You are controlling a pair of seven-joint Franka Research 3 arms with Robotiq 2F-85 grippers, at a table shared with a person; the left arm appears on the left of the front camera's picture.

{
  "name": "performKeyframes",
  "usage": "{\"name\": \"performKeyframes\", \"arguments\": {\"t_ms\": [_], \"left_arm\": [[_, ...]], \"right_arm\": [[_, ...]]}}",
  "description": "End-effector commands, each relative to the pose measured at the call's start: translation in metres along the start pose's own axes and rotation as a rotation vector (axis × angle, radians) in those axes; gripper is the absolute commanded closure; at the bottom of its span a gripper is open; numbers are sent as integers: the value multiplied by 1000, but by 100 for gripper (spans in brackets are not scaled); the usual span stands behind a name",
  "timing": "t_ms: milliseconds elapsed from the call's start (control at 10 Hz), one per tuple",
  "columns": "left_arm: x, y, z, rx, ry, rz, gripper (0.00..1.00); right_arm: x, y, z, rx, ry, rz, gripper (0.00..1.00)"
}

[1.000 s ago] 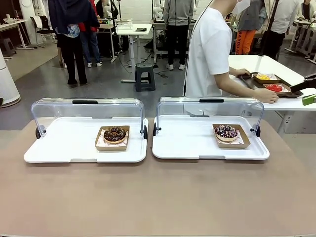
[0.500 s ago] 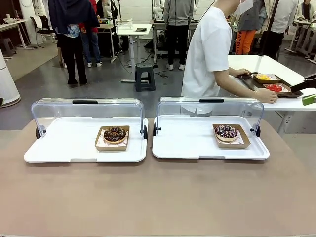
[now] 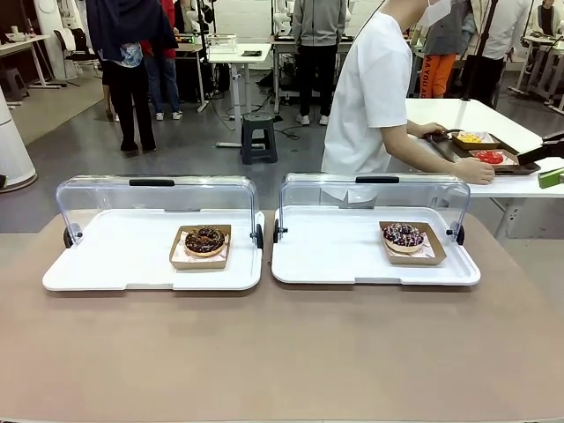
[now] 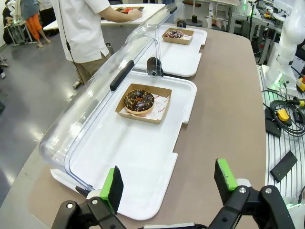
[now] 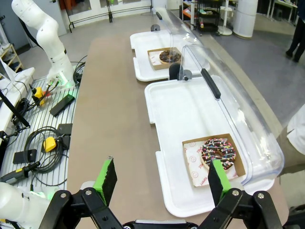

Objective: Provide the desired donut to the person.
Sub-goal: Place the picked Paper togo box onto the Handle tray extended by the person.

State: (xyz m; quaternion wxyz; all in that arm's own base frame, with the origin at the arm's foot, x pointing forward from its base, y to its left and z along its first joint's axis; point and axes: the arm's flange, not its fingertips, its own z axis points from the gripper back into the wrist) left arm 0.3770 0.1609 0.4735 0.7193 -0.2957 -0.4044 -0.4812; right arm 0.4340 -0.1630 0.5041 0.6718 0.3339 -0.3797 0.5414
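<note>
Two chocolate donuts sit in cardboard boats on white trays on the counter [image 3: 282,352]: the left donut [image 3: 204,239] dotted with small yellow-orange bits, the sprinkled right donut [image 3: 404,233] beside it, each tray's clear lid [image 3: 157,196] raised behind. Beyond the lids, the person [image 3: 374,88] leans toward a side table. Left hand [image 4: 169,181] and right hand [image 5: 162,180] hover spread wide, grasping nothing.

The light is bright and even, and it comes from above. Shadows on the brown tabletop [image 3: 282,352] are very soft. The clear covers [image 3: 157,196] carry pale glare along their curved tops, and the grey floor [image 4: 24,109] shows shiny reflections. Both wrist views bend straight lines near the edges. The pictures are sharp, without motion blur.
</note>
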Motion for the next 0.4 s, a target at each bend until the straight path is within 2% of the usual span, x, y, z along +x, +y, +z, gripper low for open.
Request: {"name": "performKeyframes", "arguments": {"t_ms": [0, 300], "left_arm": [[-1, 0, 2, 4, -2, -11, 0], [-1, 0, 2, 4, -2, -11, 0]], "right_arm": [[1, 0, -1, 2, -1, 1, 0], [1, 0, -1, 2, -1, 1, 0]]}}
